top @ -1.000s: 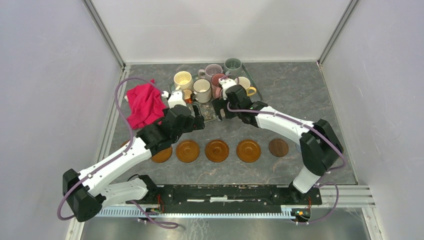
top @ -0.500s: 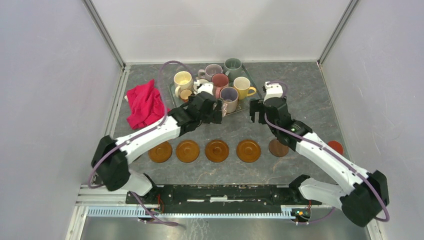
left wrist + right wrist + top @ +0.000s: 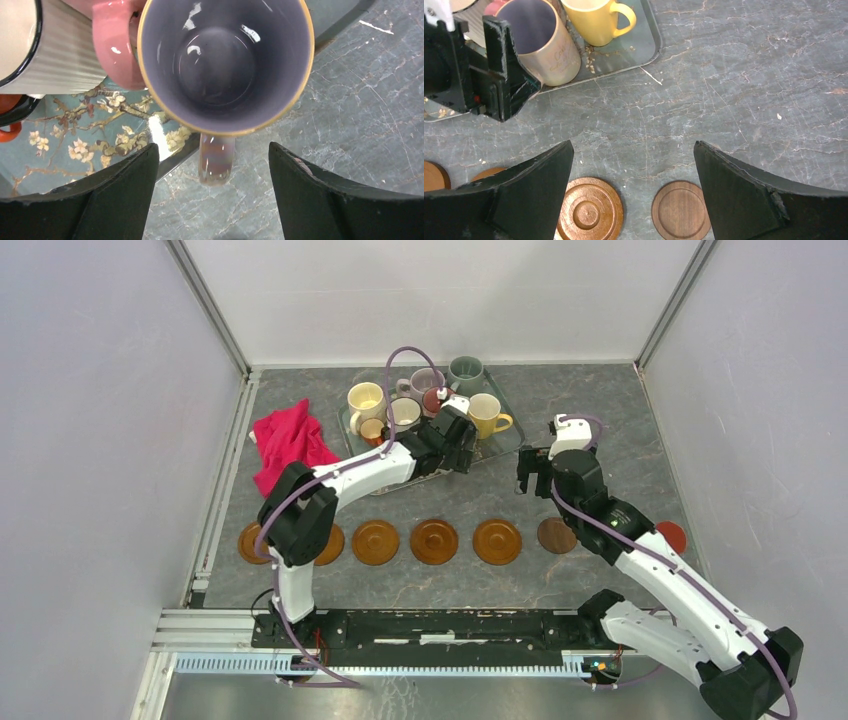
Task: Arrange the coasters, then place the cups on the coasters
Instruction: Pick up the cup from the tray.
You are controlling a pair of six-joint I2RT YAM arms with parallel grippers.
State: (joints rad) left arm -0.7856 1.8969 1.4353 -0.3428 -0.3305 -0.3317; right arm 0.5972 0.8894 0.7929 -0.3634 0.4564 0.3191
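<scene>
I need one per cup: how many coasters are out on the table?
8, in one near row: five orange-brown coasters, then a dark brown one, a blue one hidden under the right arm, then a red one far right. More may hide on the tray.

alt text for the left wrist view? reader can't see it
Looking straight down into an empty gold-rimmed mauve mug, its handle pointing at the camera between the open fingers of the left gripper, which do not touch it. The mug sits at the edge of a floral tray, beside a pink mug and a ribbed cream mug; grey marbled table at right.
</scene>
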